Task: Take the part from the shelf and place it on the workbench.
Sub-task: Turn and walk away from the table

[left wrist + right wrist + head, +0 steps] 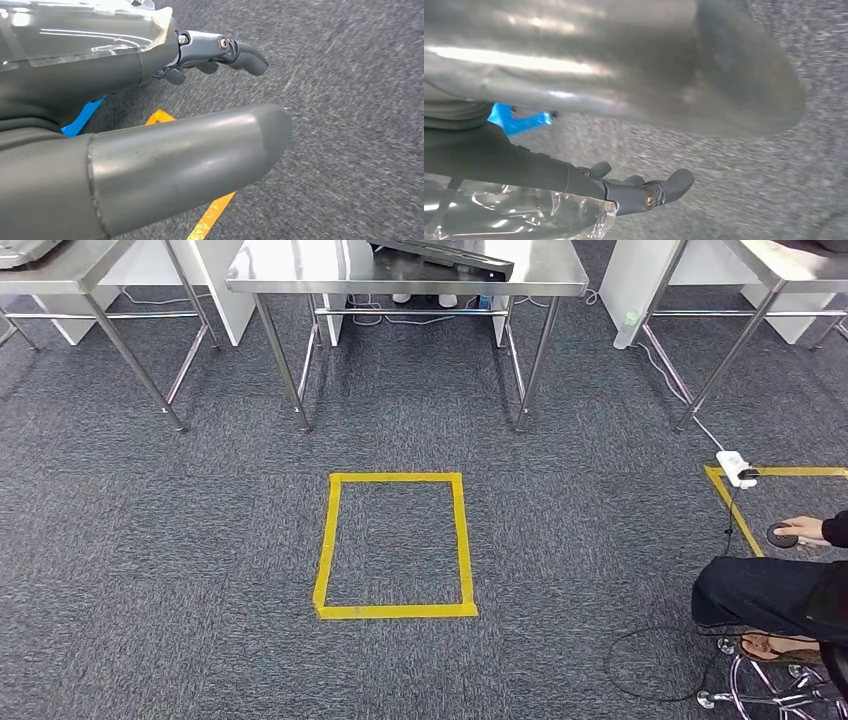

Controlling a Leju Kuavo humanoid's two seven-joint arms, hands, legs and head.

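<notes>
Wrist views, left robot hand [210, 57] and right robot hand [639, 187] empty, fingers apart, above carpet [350, 100]

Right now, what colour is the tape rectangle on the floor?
Yellow. The tape rectangle lies on grey carpet, clearest in the head view.

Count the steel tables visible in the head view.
3: left table at the top-left corner, middle table top centre beyond the yellow tape rectangle, right table top-right. All are cut off by the frame's edge.
</notes>
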